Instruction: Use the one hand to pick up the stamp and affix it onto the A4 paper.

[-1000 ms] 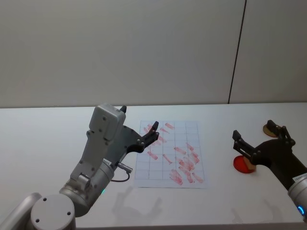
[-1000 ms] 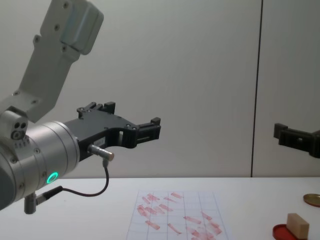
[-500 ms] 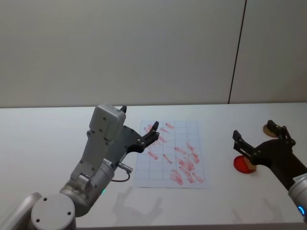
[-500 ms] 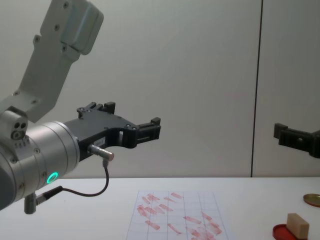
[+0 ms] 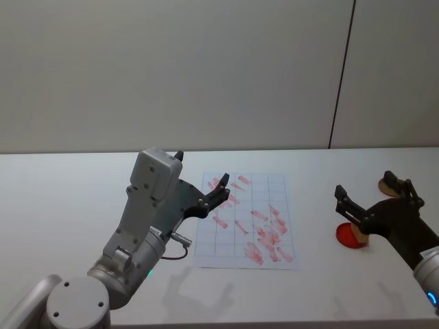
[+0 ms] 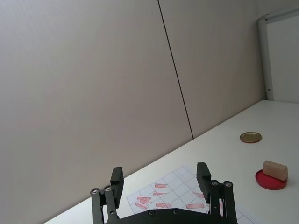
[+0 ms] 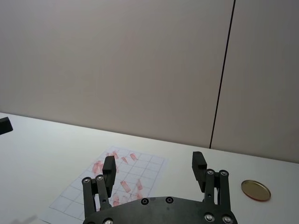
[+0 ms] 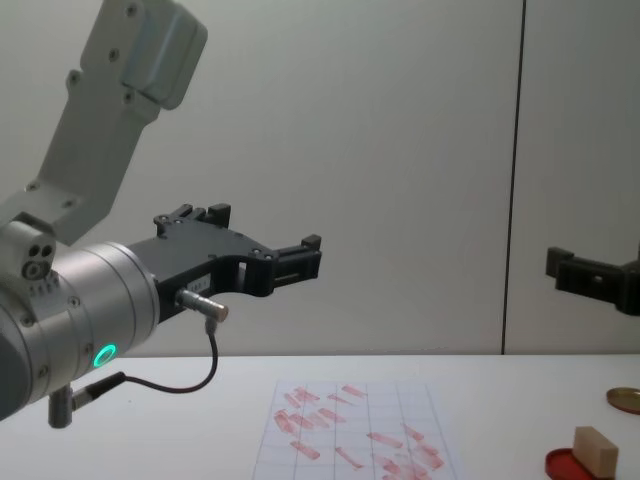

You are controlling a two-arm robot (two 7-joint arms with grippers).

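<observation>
We find the right gripper [image 5: 363, 185] raised above the right part of the table [image 5: 62, 199], its two fingers standing apart with nothing between them (the same wide gap shows in its own wrist view [image 7: 154, 163]). Below it, well apart from the fingers, the stamp [image 8: 594, 449] lies on its long side on a flat red disc [image 8: 565, 465], toward the table's right edge. A round gold lid [image 6: 250, 137] lies apart from the disc, nearer the far edge. The A4 paper [image 5: 247, 219] lies flat in the middle of the table, its grid scattered with red marks, thickest toward its near right corner. The left gripper [image 5: 200, 169] hangs in the air over the paper's left edge, its fingers spread and empty too, pointing toward the far edge.
</observation>
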